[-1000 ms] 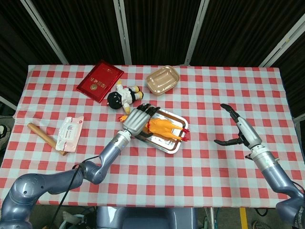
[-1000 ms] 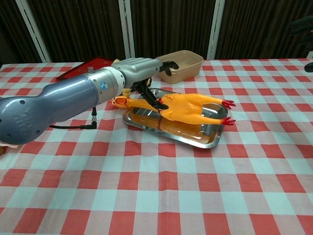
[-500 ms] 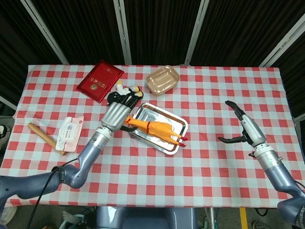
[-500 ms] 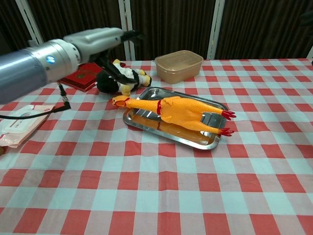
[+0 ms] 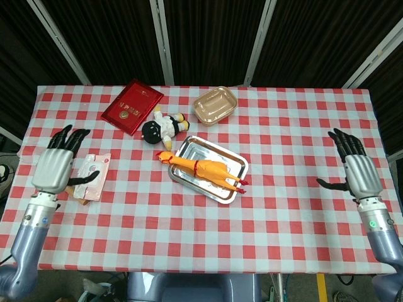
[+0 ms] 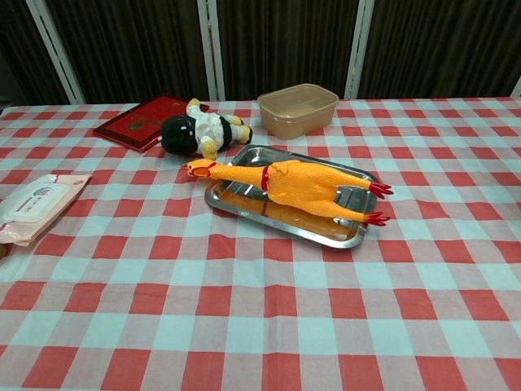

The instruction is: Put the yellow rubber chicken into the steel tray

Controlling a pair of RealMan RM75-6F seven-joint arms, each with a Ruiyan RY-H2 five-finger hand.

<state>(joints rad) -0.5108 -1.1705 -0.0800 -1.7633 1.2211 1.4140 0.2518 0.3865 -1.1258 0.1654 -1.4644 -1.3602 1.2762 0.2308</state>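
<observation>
Both hands bare and spread, chicken lying in the tray.

The left hand (image 5: 55, 165) hangs over the wipes pack (image 5: 91, 175) at the table's left edge, the right hand (image 5: 359, 171) at the right edge, both well apart from the steel tray (image 5: 234, 163). The yellow rubber chicken (image 5: 203, 168) lies along its diagonal, head past the near-left rim, feet past the right rim; left hand slightly nearer. Task looks done.

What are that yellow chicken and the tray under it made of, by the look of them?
The yellow rubber chicken looks like soft rubber or vinyl: smooth, slightly glossy skin with moulded red feet. The steel tray appears to be polished metal, since its floor mirrors the chicken's orange colour and its rim shines.
</observation>
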